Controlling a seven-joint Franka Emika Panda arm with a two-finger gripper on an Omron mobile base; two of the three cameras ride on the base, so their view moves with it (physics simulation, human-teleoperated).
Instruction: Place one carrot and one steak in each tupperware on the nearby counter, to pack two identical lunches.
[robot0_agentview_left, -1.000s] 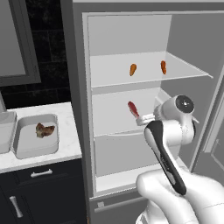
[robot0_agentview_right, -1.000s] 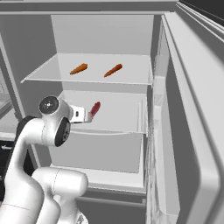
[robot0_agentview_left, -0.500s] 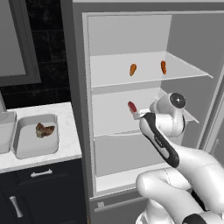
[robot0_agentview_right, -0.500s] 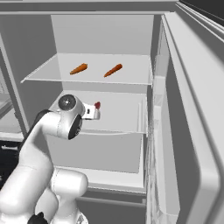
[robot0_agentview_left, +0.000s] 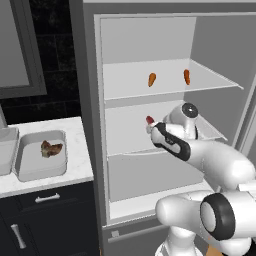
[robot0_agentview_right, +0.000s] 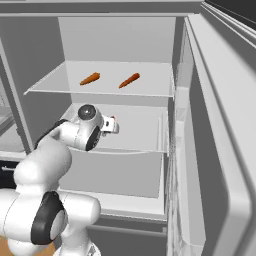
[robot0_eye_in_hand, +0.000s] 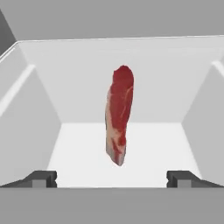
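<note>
A red steak (robot0_eye_in_hand: 119, 120) lies on the fridge's middle shelf straight ahead of my open gripper (robot0_eye_in_hand: 111, 179), a short way beyond the fingertips (robot0_eye_in_hand: 41, 178), with nothing between them. Only its tip (robot0_agentview_left: 149, 120) shows past my wrist, and in the right base view the steak (robot0_agentview_right: 113, 119) is a red speck by the hand. Two carrots (robot0_agentview_left: 152, 79) (robot0_agentview_left: 186, 76) rest on the upper shelf, the same carrots (robot0_agentview_right: 90, 78) (robot0_agentview_right: 129, 80) seen from the right. On the counter (robot0_agentview_left: 77, 150) a tupperware (robot0_agentview_left: 35, 164) holds a brown steak (robot0_agentview_left: 51, 148). A second tupperware (robot0_agentview_left: 6, 150) sits at the left edge.
The fridge door (robot0_agentview_right: 215, 130) stands open on the right. The middle shelf has free room on both sides of the hand. Navy cabinets (robot0_agentview_left: 45, 215) with silver handles run under the counter.
My arm has reached deeper into the fridge over the middle shelf, toward the red steak. The gripper stayed open. Carrots and steaks have not moved.
</note>
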